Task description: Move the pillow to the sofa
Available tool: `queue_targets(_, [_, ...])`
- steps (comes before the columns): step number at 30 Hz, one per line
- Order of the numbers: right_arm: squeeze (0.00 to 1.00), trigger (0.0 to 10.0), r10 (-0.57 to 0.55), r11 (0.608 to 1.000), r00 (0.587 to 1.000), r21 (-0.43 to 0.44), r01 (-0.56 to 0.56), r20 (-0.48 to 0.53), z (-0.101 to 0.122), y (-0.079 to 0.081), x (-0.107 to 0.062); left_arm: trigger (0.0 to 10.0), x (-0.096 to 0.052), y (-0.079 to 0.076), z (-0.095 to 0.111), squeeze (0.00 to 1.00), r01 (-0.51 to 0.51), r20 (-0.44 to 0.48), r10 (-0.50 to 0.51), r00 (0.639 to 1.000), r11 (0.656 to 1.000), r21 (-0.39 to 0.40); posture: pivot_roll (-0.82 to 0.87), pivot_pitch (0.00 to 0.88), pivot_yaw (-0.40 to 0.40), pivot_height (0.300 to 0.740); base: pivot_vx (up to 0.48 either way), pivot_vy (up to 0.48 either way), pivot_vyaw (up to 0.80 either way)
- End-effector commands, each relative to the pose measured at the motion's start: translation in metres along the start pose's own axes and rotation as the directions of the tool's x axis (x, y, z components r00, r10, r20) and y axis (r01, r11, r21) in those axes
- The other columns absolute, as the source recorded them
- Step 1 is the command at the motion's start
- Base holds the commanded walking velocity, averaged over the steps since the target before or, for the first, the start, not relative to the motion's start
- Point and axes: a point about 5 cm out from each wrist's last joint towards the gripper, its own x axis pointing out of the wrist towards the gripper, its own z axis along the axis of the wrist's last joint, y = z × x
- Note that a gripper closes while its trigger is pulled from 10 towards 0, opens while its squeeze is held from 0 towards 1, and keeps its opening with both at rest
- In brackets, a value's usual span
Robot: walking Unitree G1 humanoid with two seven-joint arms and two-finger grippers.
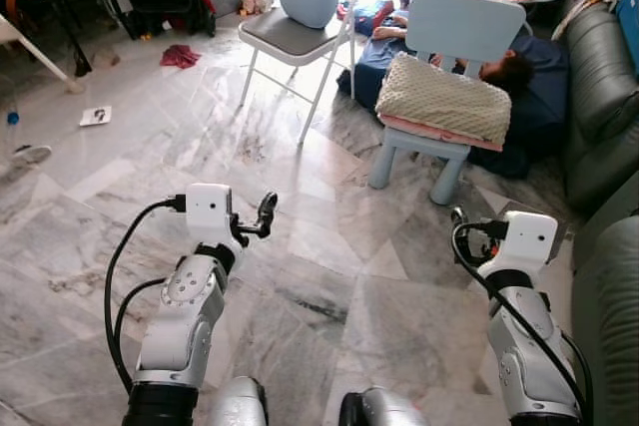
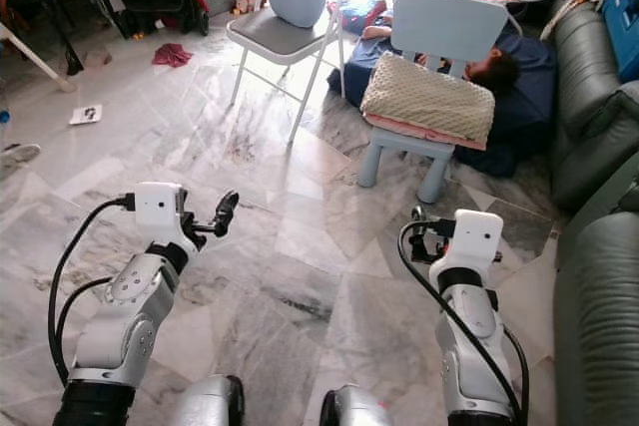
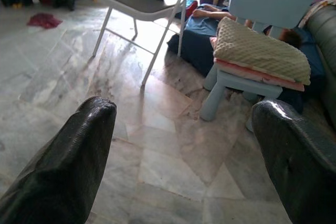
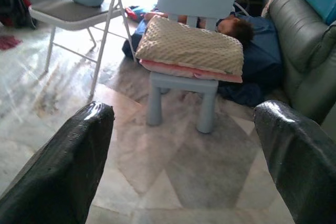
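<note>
The pillow (image 1: 444, 99) is beige and knobbly with a pink underside. It lies on the seat of a small light-blue child's chair (image 1: 465, 25), ahead and to the right. The dark leather sofa (image 1: 604, 87) runs along the right side, just beyond the chair. My left gripper (image 1: 265, 214) is held open above the marble floor, well short of the chair. In the left wrist view its fingers (image 3: 79, 156) stand wide apart with nothing between them. My right gripper (image 1: 459, 221) is also open, low and in front of the chair. In the right wrist view the pillow (image 4: 191, 45) is straight ahead.
A person (image 1: 514, 72) lies on a blue mat on the floor behind the small chair. A grey folding chair (image 1: 290, 37) holding a pale blue cushion stands ahead to the left. A red cloth (image 1: 180, 55) and a slip of paper (image 1: 96, 116) lie on the floor.
</note>
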Motion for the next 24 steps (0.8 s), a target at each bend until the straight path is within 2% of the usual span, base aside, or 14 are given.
queue_targets(1, [0.0, 10.0, 0.004, 1.0, 1.0, -0.019, -0.004, -0.02, -0.002, -0.004, -0.003, 10.0, 0.0, 0.0, -0.005, 0.0, -0.004, -0.011, 0.004, 1.0, 1.0, 0.004, 0.01, 0.09, -0.086, 0.74, 0.0, 0.0, 0.0])
queue_targets(4, [0.0, 10.0, 0.035, 0.998, 0.999, -0.056, -0.037, -0.035, -0.004, -0.004, -0.009, 10.0, 0.002, -0.001, -0.006, 0.0, -0.01, -0.003, 0.01, 1.0, 1.0, -0.001, -0.02, 0.093, -0.124, 0.74, 0.0, 0.0, 0.0])
queue_targets(8, [0.0, 10.0, 0.05, 0.997, 0.998, -0.055, -0.053, -0.049, -0.006, -0.002, -0.009, 10.0, 0.005, -0.002, -0.002, 0.0, -0.007, 0.008, 0.008, 1.0, 1.0, -0.008, -0.02, 0.093, -0.132, 0.74, 0.0, 0.0, 0.0])
queue_targets(13, [0.0, 10.0, 0.057, 0.997, 0.997, -0.051, -0.059, -0.048, -0.008, 0.007, -0.006, 10.0, 0.008, -0.001, 0.004, 0.0, 0.019, 0.033, -0.019, 0.999, 1.0, -0.011, -0.04, 0.078, -0.108, 0.74, 0.0, 0.0, -0.68])
queue_targets(20, [0.0, 10.0, 0.099, 0.993, 0.995, -0.06, -0.1, -0.011, -0.004, 0.025, 0.008, 10.0, 0.016, -0.009, 0.014, 0.0, 0.068, 0.05, -0.068, 0.996, 0.998, -0.006, -0.02, 0.098, -0.074, 0.74, 0.298, 0.0, -0.8])
queue_targets(21, [0.0, 10.0, 0.112, 0.992, 0.994, -0.051, -0.112, -0.001, -0.001, 0.031, 0.009, 10.0, 0.015, -0.011, 0.014, 0.0, 0.079, 0.051, -0.079, 0.996, 0.997, 0.004, -0.03, 0.118, -0.059, 0.74, 0.304, 0.0, -0.44])
queue_targets(24, [0.0, 10.0, 0.107, 0.994, 0.994, -0.029, -0.106, 0.004, -0.001, 0.035, 0.008, 10.0, 0.012, -0.011, 0.01, 0.0, 0.083, 0.036, -0.082, 0.996, 0.997, -0.009, -0.02, 0.116, -0.042, 0.74, 0.309, 0.0, 0.0])
